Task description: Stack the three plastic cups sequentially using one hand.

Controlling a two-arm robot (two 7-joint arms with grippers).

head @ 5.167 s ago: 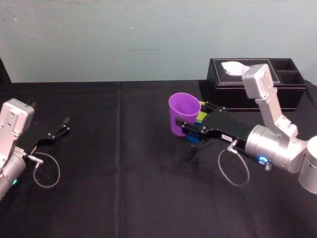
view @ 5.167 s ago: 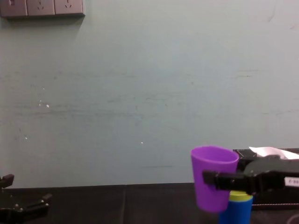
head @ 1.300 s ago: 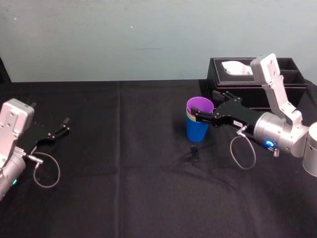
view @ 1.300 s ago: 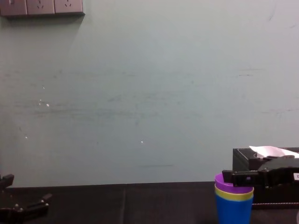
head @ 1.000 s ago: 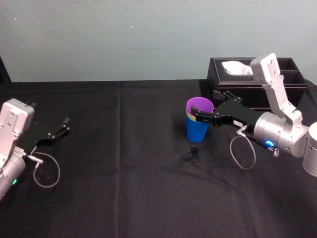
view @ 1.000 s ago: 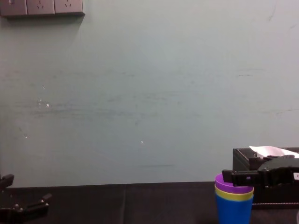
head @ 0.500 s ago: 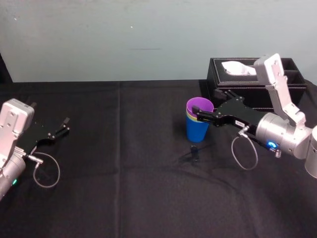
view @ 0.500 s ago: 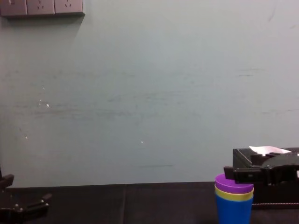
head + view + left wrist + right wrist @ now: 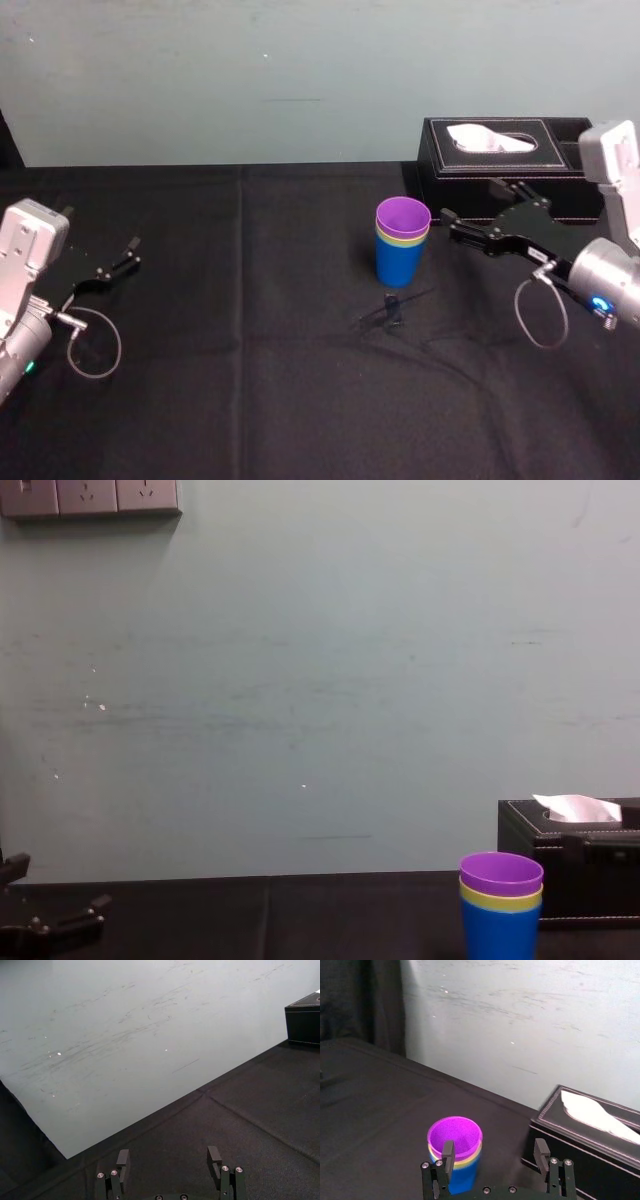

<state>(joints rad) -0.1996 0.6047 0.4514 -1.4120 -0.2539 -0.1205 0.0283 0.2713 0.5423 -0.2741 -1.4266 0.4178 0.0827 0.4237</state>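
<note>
On the black bench (image 9: 250, 380), in the head view, we are seeing the three cups nested into one upright stack right of centre: the purple cup (image 9: 403, 213) is sitting inside the yellow-green cup (image 9: 402, 238), which is sitting inside the blue cup (image 9: 400, 268). Their shared taper is letting each one drop in until only its rim is showing. The right gripper (image 9: 472, 199) is hovering just to the stack's right, apart from it, between the cups and the tissue box (image 9: 500, 165). Its fingers are spread and holding nothing, so we are judging the stacking to be finished. The left gripper (image 9: 125, 258) is lying parked at the far left, as suits a one-handed job.

In the left wrist view, we are looking past the left gripper's (image 9: 168, 1160) parted, empty fingers at bare cloth and the wall (image 9: 125, 1025).

In the right wrist view, the fingers (image 9: 448, 1152) are standing wide open with the stack ahead of them, off toward one finger, not between the two. This view, like the head view, is showing the purple cup's empty inside (image 9: 455, 1135).

In the chest view, from the side, the three rims are showing as level bands, purple (image 9: 501, 872) over yellow-green (image 9: 500, 900) over blue (image 9: 500, 932), so the stack is standing straight.
</note>
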